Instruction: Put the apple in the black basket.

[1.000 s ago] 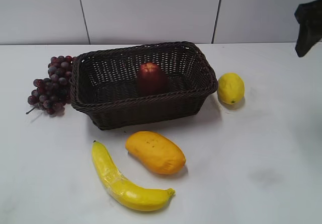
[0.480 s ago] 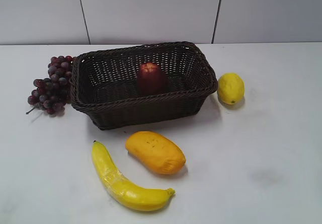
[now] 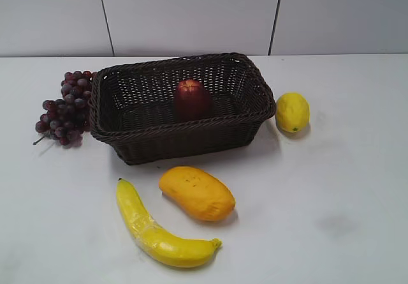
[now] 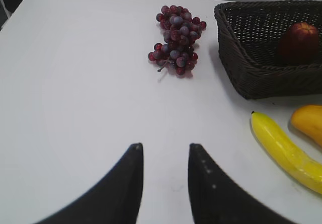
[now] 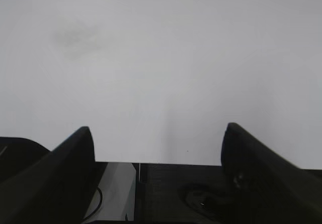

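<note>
The dark red apple (image 3: 192, 98) sits inside the black basket (image 3: 185, 134), near its middle, at the back centre of the table. The left wrist view also shows the apple (image 4: 300, 42) in the basket (image 4: 251, 70). Neither gripper shows in the exterior view. My left gripper (image 4: 165, 146) is open and empty over bare table, well to the left of the basket. My right gripper (image 5: 157, 130) is open wide and empty over the table's front edge.
Purple-red grapes (image 3: 64, 108) lie against the basket's left side. A yellow lemon (image 3: 292, 112) lies to its right. An orange mango (image 3: 196, 193) and a yellow banana (image 3: 159, 230) lie in front. A faint smudge (image 3: 335, 223) marks the table at the right.
The right arm, seen at the upper right edge one second ago, has left the exterior view. The fruit and basket have not moved.
</note>
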Available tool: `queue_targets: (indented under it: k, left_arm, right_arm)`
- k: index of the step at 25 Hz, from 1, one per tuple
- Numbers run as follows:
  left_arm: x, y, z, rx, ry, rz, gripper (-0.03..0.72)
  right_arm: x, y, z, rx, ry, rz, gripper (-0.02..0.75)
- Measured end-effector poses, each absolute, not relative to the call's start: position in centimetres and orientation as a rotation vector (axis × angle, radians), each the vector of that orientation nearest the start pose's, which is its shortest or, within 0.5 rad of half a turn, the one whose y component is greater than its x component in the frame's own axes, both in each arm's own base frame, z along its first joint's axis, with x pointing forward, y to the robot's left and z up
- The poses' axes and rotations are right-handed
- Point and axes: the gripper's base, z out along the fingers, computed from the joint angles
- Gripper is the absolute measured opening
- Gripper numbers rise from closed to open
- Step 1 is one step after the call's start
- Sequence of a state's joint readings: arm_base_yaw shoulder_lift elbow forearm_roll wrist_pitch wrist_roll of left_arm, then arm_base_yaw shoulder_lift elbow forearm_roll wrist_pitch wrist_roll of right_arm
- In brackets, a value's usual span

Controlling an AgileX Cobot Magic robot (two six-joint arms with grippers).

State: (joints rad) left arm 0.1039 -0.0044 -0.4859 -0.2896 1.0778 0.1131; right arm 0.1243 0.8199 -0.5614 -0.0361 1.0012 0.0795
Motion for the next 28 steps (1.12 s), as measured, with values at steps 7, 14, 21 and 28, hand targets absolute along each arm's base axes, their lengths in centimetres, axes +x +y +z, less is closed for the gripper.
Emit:
queue_targets:
  k: [7, 14, 21, 28]
  left_arm:
    - [-0.4, -2.3, 27.5, 0.024, 2.043, -0.213, 0.235]
    - [-0.4, -2.3, 27.5, 0.024, 2.043, -0.213, 0.235]
    - [-0.4, -2.3, 27.5, 0.024, 2.043, -0.213, 0.235]
    - [-0.4, -2.3, 27.5, 0.024, 2.043, -0.213, 0.235]
  right_arm:
    - [9.1, 0.9, 25.1, -0.076, 2.663, 0.018, 0.591]
    - [6.9, 0.6, 26.4, -0.077, 2.502, 0.041, 0.591]
    - [4.3, 0.3, 27.4, -0.079, 2.328, 0.059, 0.591]
    - [2.2, 0.1, 27.8, -0.072, 2.188, 0.073, 0.591]
